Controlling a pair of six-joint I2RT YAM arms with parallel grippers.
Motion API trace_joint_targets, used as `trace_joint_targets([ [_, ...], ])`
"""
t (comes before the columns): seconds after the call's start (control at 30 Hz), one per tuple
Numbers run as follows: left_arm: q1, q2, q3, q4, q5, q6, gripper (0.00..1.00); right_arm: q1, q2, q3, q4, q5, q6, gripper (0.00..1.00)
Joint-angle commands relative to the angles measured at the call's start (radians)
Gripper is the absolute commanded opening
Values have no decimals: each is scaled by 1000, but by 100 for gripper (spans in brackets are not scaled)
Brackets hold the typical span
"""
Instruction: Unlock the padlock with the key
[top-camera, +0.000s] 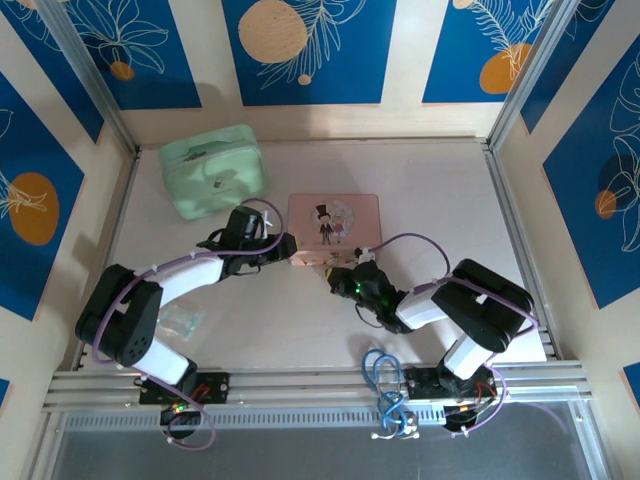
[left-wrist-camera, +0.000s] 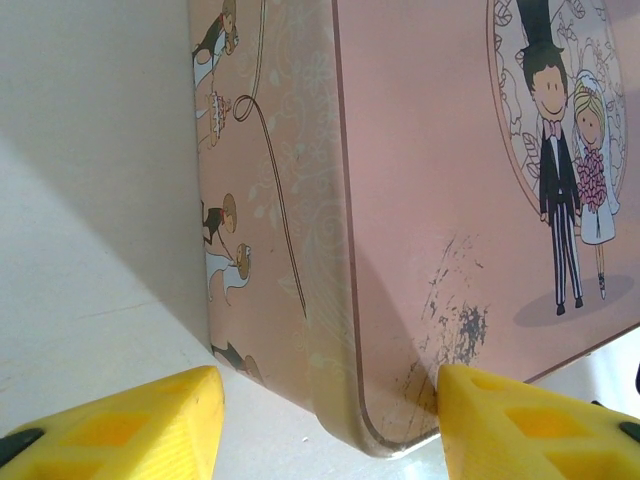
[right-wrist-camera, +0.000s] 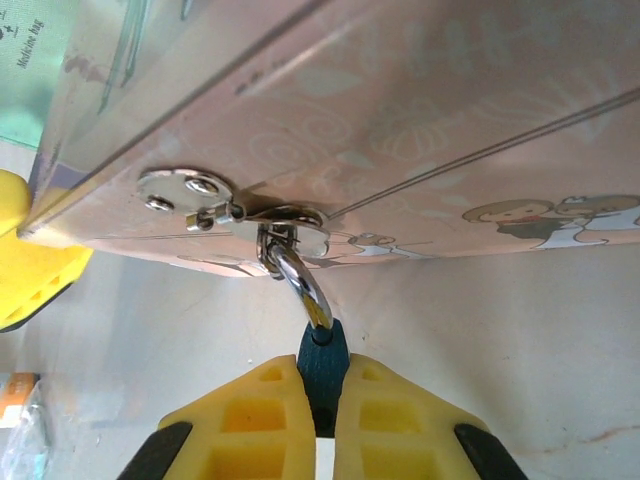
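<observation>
The tiny padlock (right-wrist-camera: 322, 352) has a blue body and a silvery shackle (right-wrist-camera: 300, 285) that passes through the metal hasp (right-wrist-camera: 240, 212) on the front of the pink picture tin (right-wrist-camera: 420, 110). My right gripper (right-wrist-camera: 322, 374) is shut on the blue body, just in front of the tin (top-camera: 333, 222). In the top view that right gripper (top-camera: 345, 278) sits at the tin's near edge. My left gripper (left-wrist-camera: 325, 400) is open, its yellow fingers (left-wrist-camera: 150, 420) straddling the tin's (left-wrist-camera: 430, 200) near left corner. From above, the left gripper (top-camera: 285, 247) is at the tin's left side.
A mint-green case (top-camera: 214, 172) stands at the back left, beyond the left arm. A small clear plastic bag (top-camera: 180, 320) lies on the table near the left arm's base. Aluminium rails (top-camera: 320, 385) frame the near edge.
</observation>
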Motion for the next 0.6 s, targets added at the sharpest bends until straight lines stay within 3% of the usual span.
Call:
trace_joint_targets([
  [0.0, 19, 32, -28, -82, -53, 12, 57, -17, -18, -12, 30, -34, 5, 0],
  [0.57, 25, 20, -43, -85, -45, 4, 56, -43, 21, -5, 121, -53, 46, 0],
])
